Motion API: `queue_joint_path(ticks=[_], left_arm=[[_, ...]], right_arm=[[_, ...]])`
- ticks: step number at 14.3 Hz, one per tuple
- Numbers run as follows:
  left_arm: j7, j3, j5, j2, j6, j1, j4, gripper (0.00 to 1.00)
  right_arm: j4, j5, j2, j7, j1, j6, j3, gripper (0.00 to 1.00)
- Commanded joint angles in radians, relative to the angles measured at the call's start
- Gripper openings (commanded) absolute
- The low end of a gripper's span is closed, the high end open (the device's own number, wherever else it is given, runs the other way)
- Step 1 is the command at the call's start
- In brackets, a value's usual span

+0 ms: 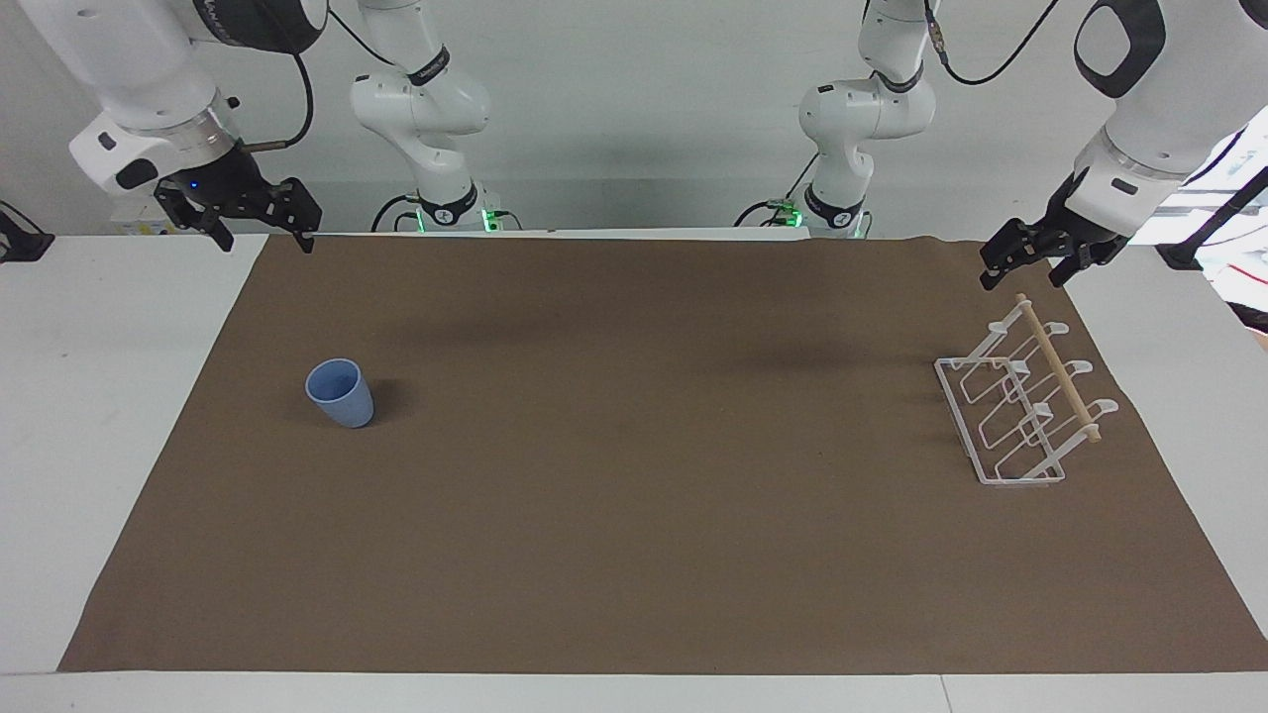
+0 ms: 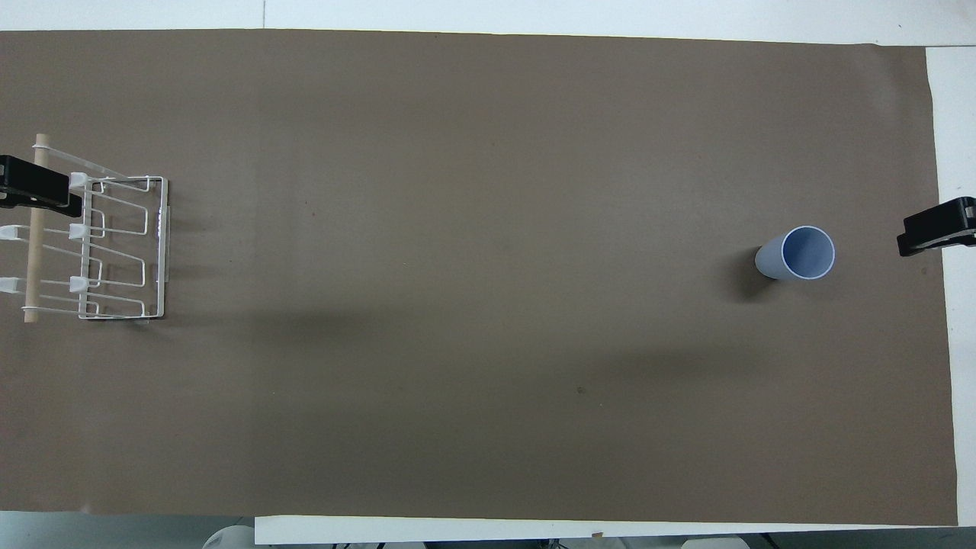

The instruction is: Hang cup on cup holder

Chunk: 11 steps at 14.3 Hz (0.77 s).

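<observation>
Both grippers hang with fingers apart: left gripper [image 1: 1025, 269] over the white wire cup holder [image 1: 1020, 411], right gripper [image 1: 260, 230] waiting well apart from the upright light blue plastic cup [image 1: 341, 393].

We see a white table [image 1: 69, 416] with a brown paper mat [image 1: 634, 515] spread over most of its top, white margins showing at both ends and along the edges. A plain pale wall [image 1: 644, 109] rises past the table. Light falls evenly from above, leaving soft shadows on the mat. At one corner of the facing view there is a bright patch [image 1: 1243, 158], possibly a window, though we cannot tell.
</observation>
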Motion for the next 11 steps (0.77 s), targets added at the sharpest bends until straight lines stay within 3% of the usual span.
queue_joint_path(ticks=[1,9,11], left_arm=[[0.008,0.015,-0.006,-0.005,-0.006,-0.013,-0.007,1.00],[0.008,0.015,-0.006,-0.013,0.002,-0.015,-0.025,1.00],[0.006,0.015,-0.005,-0.013,0.000,-0.015,-0.027,1.00]], right_arm=[[0.002,-0.008,0.002,0.013,-0.001,0.008,-0.001,1.00],[-0.011,0.004,-0.008,-0.005,0.001,0.016,-0.001,1.00],[-0.056,0.005,-0.015,-0.080,-0.028,0.080,-0.004,1.00]])
